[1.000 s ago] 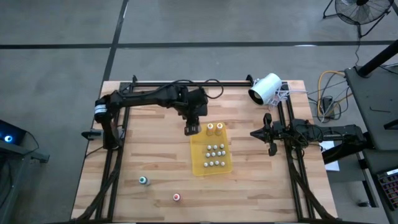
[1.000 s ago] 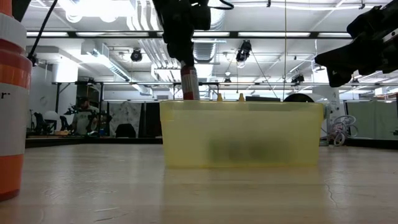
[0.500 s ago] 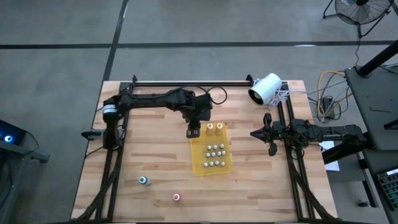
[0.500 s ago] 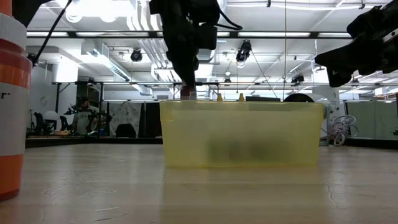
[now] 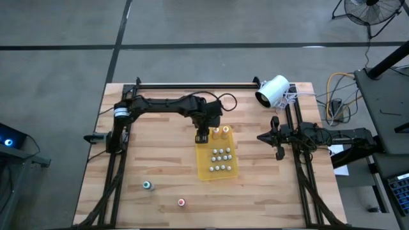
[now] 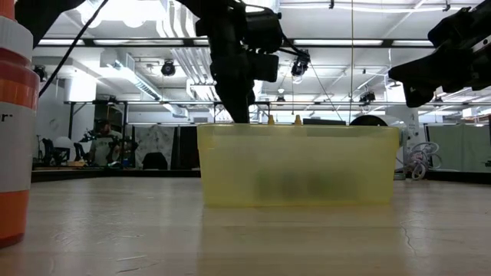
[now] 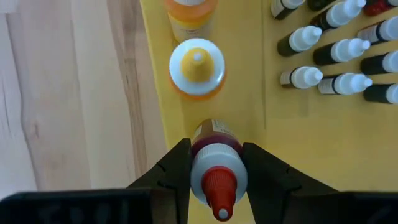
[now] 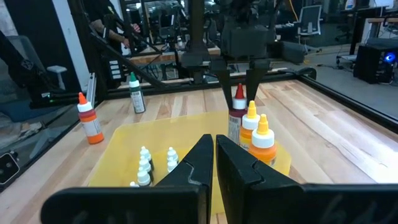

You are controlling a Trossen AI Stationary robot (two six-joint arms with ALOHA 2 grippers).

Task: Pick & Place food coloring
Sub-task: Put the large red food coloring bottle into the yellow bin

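My left gripper (image 5: 202, 135) is over the far-left corner of the yellow tray (image 5: 208, 171), shut on a maroon food coloring bottle with a red tip (image 7: 214, 177). Two orange-topped bottles (image 5: 221, 131) stand right beside it in the tray. Several small white-capped bottles (image 5: 221, 160) stand in rows on the tray floor. A teal-topped bottle (image 5: 147, 185) and a pink-topped one (image 5: 181, 202) stand on the table near its near edge. My right gripper (image 5: 277, 137) waits shut to the right of the tray. My left gripper pinches the maroon bottle between its two fingers (image 7: 176, 169) at the white cap part (image 7: 214, 167), just under the red tip. The fingers come from above, pointing down. The bottle hangs upright, its body (image 8: 235, 127) down inside the tray; I cannot tell whether its base rests on the floor.
A big white cylinder-shaped device (image 5: 273, 90) lies at the table's far right, with cables beside it. Dark frame rails run along the left, right and far sides of the table. Bare wood lies left of the tray and along the near edge.
My left gripper has moved a little toward the table's right and down, carrying the maroon bottle from above the tray's left rim into its far-left corner. In the low view the bottle has sunk behind the tray wall. The hold stays shut.
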